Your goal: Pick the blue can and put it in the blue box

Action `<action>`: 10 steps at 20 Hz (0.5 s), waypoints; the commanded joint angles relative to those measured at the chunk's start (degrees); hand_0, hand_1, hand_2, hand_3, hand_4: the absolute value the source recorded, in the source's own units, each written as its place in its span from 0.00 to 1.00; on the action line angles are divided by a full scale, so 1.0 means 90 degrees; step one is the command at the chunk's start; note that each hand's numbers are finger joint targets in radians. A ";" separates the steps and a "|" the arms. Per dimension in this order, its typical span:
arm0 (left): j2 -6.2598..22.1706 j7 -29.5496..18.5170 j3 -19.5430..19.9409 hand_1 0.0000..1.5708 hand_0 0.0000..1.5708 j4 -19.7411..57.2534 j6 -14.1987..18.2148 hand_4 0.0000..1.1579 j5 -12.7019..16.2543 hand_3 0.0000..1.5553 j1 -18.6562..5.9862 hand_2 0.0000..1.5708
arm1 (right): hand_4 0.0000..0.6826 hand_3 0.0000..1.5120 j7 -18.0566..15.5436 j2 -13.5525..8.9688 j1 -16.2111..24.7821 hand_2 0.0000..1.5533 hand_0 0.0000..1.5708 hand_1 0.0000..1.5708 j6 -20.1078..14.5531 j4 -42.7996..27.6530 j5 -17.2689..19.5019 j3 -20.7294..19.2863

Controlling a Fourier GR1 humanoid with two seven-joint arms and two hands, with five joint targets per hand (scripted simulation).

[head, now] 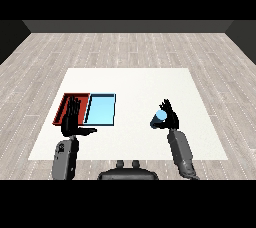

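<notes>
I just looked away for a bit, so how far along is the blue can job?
Done: the right hand is curled round the blue can, which looks lifted off the white table.
In hand: the can is to the right of both trays, not yet over either.
Left: carrying it across to the light blue tray and releasing it there. The left hand hangs open over the red tray.

Bare white table [135,87] between right hand [170,118] and blue tray [101,109], left hand [72,117] over red tray [64,106]
</notes>
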 commanded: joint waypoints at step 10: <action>-0.0050 -0.0098 -0.0091 0.00 0.00 -0.0051 -0.0079 0.00 0.0001 0.00 0.0205 0.00 | 0.00 0.00 -0.0285 0.0148 -0.0383 0.00 0.00 0.00 -0.0048 0.0805 0.0196 0.0235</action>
